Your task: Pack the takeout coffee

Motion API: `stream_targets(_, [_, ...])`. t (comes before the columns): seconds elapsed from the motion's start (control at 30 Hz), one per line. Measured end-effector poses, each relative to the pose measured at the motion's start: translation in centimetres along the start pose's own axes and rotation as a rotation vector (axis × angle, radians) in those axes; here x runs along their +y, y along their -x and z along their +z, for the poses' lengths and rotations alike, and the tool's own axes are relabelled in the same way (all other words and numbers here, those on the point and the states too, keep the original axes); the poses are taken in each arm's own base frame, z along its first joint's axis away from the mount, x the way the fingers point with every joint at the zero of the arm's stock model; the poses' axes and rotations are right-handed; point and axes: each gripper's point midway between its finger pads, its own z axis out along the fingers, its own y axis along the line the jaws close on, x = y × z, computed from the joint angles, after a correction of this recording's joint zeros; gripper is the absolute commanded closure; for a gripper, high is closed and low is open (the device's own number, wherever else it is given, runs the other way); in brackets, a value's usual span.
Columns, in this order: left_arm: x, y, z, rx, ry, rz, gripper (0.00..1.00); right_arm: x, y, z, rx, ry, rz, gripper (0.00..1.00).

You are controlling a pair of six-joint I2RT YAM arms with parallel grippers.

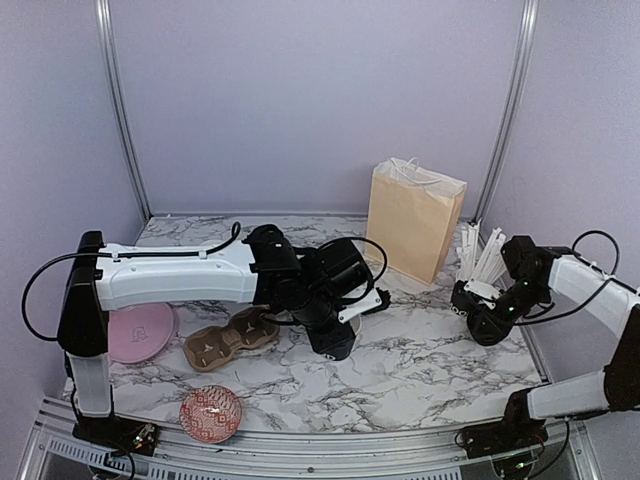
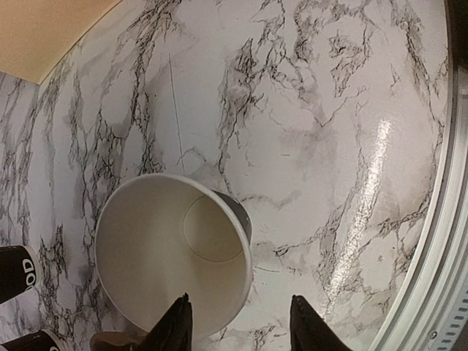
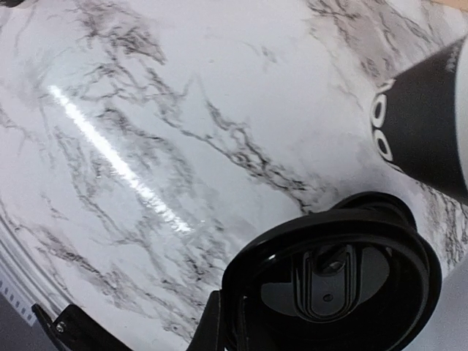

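A takeout coffee cup point(image 2: 172, 256), black outside and white inside, stands empty on the marble table point(image 2: 329, 110). My left gripper point(image 2: 241, 314) is open astride its rim, with one finger point(image 2: 175, 327) over the mouth and the other outside. From above, that gripper point(image 1: 335, 340) sits on the cup at the table's middle. Two more black cups point(image 2: 14, 270) show at the left edge. My right gripper point(image 3: 241, 322) is shut on the rim of a round black lid point(image 3: 336, 278), beside the black cup of white straws point(image 1: 480, 262).
A tan paper bag point(image 1: 415, 215) stands at the back, right of centre. A brown cardboard cup carrier point(image 1: 230, 340) lies left of the left gripper. A pink plate point(image 1: 140, 330) and a red patterned bowl point(image 1: 210, 412) sit near the left front.
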Motion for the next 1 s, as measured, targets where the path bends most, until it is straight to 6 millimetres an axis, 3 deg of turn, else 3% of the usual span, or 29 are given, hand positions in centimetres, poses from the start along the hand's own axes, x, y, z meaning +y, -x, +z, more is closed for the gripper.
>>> stream_targets(0.17, [0.7,0.9,-0.6,-0.029,0.037,0.000,0.32,4.1,0.6,-1.2,-0.063,0.187,-0.094,0.96])
stream_targets(0.27, [1.4,1.9,-1.0,-0.068,0.069,0.005,0.27,6.7,1.4,-2.1,-0.100,0.275,-0.182,0.95])
stream_targets(0.47, [2.6,5.3,-4.1,-0.273,0.128,0.000,0.20,11.7,6.0,-5.4,-0.207,0.429,-0.395,0.95])
stream_targets(0.63, [3.4,7.4,-9.4,-0.582,0.178,-0.018,0.11,13.0,13.6,-10.2,-0.423,0.571,-0.467,0.95])
stream_targets(0.77, [3.9,8.2,-13.5,-0.846,0.213,-0.052,0.09,13.9,17.9,-13.5,-0.581,0.705,-0.506,0.95])
stream_targets(0.9, [4.7,9.4,-15.9,-1.047,0.221,-0.094,0.09,14.9,19.9,-16.1,-0.694,0.802,-0.537,0.94])
stream_targets(1.0, [5.5,10.2,-16.8,-1.148,0.212,-0.126,0.09,15.8,20.2,-17.5,-0.748,0.854,-0.552,0.94])
